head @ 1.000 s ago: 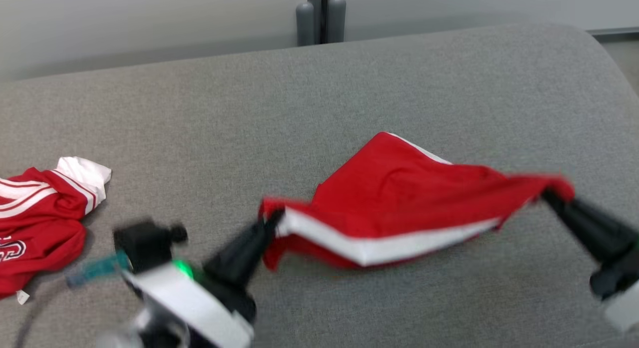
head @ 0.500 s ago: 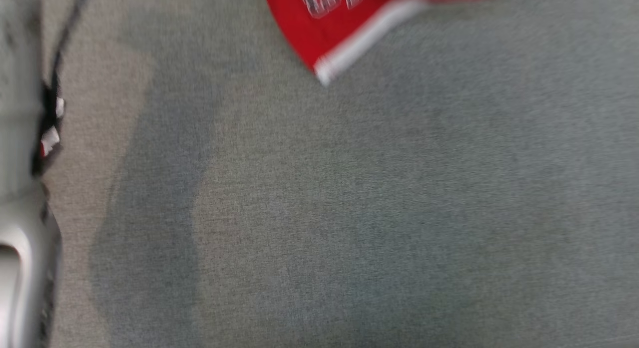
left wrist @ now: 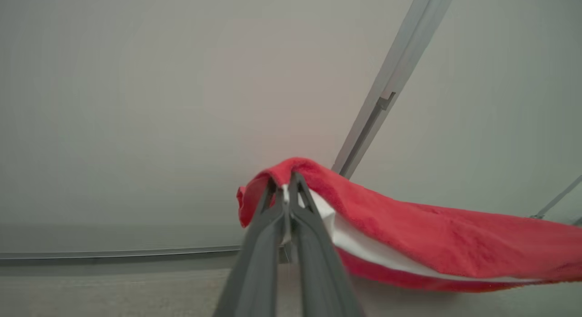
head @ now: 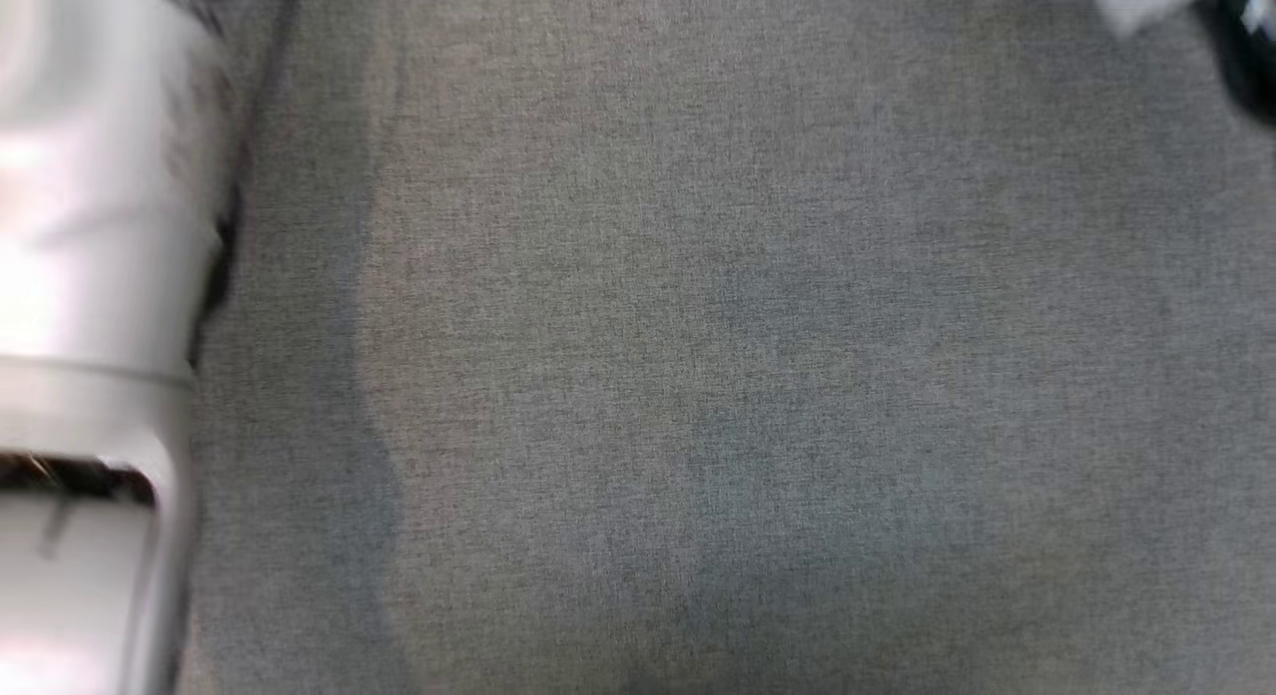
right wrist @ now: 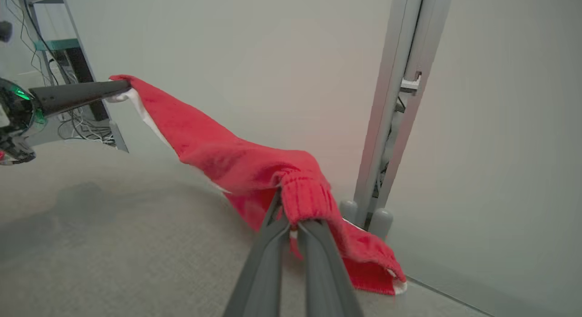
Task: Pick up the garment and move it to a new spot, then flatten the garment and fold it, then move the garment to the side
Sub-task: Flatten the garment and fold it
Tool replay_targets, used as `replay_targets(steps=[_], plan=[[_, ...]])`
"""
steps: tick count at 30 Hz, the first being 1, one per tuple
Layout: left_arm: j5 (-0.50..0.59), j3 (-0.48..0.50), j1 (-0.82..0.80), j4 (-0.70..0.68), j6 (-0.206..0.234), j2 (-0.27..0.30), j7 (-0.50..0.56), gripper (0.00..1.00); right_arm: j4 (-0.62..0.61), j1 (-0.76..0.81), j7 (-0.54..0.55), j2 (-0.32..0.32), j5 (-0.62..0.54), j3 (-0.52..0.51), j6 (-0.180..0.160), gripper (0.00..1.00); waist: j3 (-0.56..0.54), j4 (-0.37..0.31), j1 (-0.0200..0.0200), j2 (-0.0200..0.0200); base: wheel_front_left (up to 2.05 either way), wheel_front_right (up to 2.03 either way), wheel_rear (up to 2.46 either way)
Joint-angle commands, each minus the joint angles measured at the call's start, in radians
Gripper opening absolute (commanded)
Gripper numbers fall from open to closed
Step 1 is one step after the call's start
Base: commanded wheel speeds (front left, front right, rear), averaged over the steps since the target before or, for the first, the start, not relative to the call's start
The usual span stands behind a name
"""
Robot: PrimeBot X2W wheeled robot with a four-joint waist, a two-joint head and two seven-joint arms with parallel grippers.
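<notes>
A red cloth [left wrist: 432, 239] with a white edge sags, stretched above the grey surface [head: 698, 376]. The left gripper [left wrist: 285, 183] pinches one end, and the right gripper [right wrist: 291, 219] is clamped on its ribbed end.

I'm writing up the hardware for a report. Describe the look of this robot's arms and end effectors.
The left end effector and right end effector match: two long, slim, dark grey fingers tapering to points. The left one's dark body carries a green light. The forearm in the head view is smooth and silvery white, with a dark seam.
</notes>
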Motion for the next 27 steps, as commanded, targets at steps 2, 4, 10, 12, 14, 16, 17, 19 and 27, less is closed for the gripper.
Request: replay_targets(steps=[2,4,10,12,14,16,17,19,27], plan=[[-0.047,-0.046,0.168,0.010,-0.023,-0.014,-0.019,0.00,-0.081,0.114,-0.015,-0.096,0.032,0.112,0.000,0.00,-0.061,0.015,-0.0001,0.0000,0.00,0.00,0.00],[-0.084,-0.110,0.287,-0.043,-0.025,-0.017,-0.016,0.00,-0.170,0.192,-0.016,-0.170,0.023,0.161,0.000,0.00,-0.099,0.029,-0.0001,0.0000,0.00,0.00,0.00],[-0.213,-0.233,0.677,-0.221,-0.023,0.033,-0.010,0.00,-0.364,0.505,-0.017,-0.325,0.008,0.197,0.000,0.00,-0.278,0.071,-0.0001,0.0000,0.00,0.00,0.00],[-0.233,-0.252,0.832,-0.287,-0.023,0.072,-0.020,0.00,-0.430,0.642,-0.017,-0.365,0.021,0.177,0.000,0.00,-0.371,0.078,-0.0001,0.0000,0.00,0.00,0.00],[-0.261,-0.243,1.002,-0.360,-0.002,0.109,-0.032,0.00,-0.485,0.794,-0.017,-0.393,0.017,0.153,0.000,0.00,-0.470,0.076,-0.0001,0.0000,0.00,0.00,0.00],[-0.293,-0.224,1.176,-0.460,0.046,0.142,-0.040,0.00,-0.529,0.933,-0.017,-0.418,0.000,0.137,0.000,0.00,-0.554,0.065,-0.0001,0.0000,0.00,0.00,0.00],[-0.313,-0.208,1.265,-0.526,0.079,0.154,-0.042,0.00,-0.549,1.000,-0.017,-0.429,-0.009,0.133,0.000,0.00,-0.590,0.056,-0.0001,0.0000,0.00,0.00,0.00],[-0.361,-0.171,1.445,-0.673,0.151,0.172,-0.051,0.00,-0.583,1.127,-0.017,-0.458,-0.019,0.129,0.000,0.00,-0.650,0.044,-0.0001,0.0000,0.00,0.00,0.00],[-0.398,-0.181,1.839,-1.128,0.335,0.223,-0.001,0.00,-0.666,1.488,-0.013,-0.446,-0.043,0.007,0.000,0.00,-0.683,0.037,-0.0001,0.0000,0.00,0.00,0.00]])
